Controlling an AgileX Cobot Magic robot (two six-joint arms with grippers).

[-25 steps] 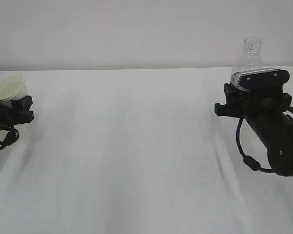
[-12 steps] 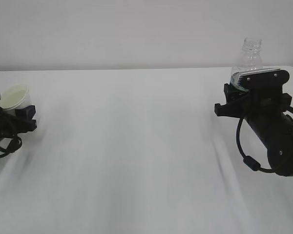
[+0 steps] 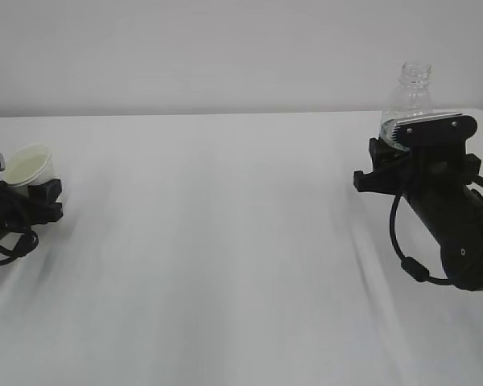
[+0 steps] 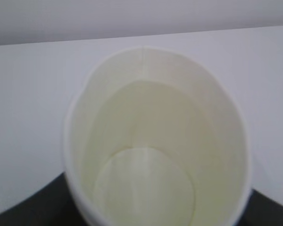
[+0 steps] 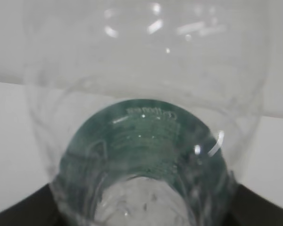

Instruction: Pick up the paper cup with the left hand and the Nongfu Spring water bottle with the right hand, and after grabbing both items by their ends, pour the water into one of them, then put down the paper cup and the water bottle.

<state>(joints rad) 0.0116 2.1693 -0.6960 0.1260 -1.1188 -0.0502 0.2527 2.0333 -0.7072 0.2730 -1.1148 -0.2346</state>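
far left edge: black left gripper [image 3: 26, 195] clamped on small white paper cup [image 3: 29, 164]. far right: black right gripper [image 3: 396, 158] clamped on clear ribbed uncapped bottle [image 3: 409, 98], upright. white table [image 3: 217, 241] between lies open.

Even diffuse light, faint shadows; wrist close-ups blurred.

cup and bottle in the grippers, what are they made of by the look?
Paper cup: looks like matte paper, white outside, pale cream inside, with a vertical seam line and a rolled rim; whether the inside is coated cannot be told.
Water bottle: clear, glossy plastic by the look, see-through with bright highlights, threaded open neck, and a dark green base showing through the wall.
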